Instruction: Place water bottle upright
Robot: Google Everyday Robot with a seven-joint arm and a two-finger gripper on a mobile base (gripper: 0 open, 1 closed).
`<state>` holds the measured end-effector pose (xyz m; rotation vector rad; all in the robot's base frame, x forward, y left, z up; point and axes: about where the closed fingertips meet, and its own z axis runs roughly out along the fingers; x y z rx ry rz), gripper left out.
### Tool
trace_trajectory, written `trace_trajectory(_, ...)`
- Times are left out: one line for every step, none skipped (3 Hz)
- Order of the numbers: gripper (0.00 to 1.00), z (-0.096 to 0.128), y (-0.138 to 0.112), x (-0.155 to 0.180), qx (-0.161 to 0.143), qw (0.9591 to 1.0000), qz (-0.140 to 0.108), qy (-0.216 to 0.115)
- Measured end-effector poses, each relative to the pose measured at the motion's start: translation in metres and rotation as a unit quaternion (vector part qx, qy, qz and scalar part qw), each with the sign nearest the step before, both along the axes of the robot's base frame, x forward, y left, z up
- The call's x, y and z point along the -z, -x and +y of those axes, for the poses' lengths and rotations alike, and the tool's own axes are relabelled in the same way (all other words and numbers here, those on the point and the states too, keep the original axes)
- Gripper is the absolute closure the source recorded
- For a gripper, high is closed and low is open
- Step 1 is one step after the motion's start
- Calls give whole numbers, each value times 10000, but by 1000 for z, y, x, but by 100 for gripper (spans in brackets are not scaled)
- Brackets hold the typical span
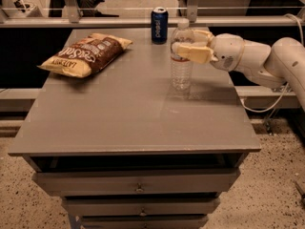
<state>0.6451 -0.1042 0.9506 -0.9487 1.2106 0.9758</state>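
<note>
A clear ribbed bottle (pixel 181 73) stands upright on a grey tabletop (pixel 128 118), right of centre and towards the far edge, its base resting on the surface and its white cap (pixel 183 22) at the top. The robot's gripper (pixel 184 42) is clamped on the bottle at shoulder height, level with the label band: the near tan finger (pixel 193 53) lies across the front of the bottle, while the far finger (pixel 203 34) reaches round behind it. The white arm (pixel 257 58) comes in from the right of the picture, running roughly level above the tabletop's right edge.

Just behind and to the left of the bottle, at the far edge of the tabletop, a dark blue can (pixel 159 25) stands upright, apart from the bottle and shorter than it. A yellow and brown chip bag (pixel 88 54) lies flat at the far left corner, well apart from both the bottle and the can.

Under the tabletop, the cabinet's drawers (pixel 138 182) are stacked one above another, each with a small knob at its middle. A pale cable (pixel 259 109) hangs beside the cabinet on the right, below the arm, above a speckled floor (pixel 267 185).
</note>
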Motion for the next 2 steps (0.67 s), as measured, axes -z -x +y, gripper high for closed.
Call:
trace_trajectory(100,0,0,0,1,10000,0,0)
trace_trajectory(83,0,0,-1,1,10000,0,0)
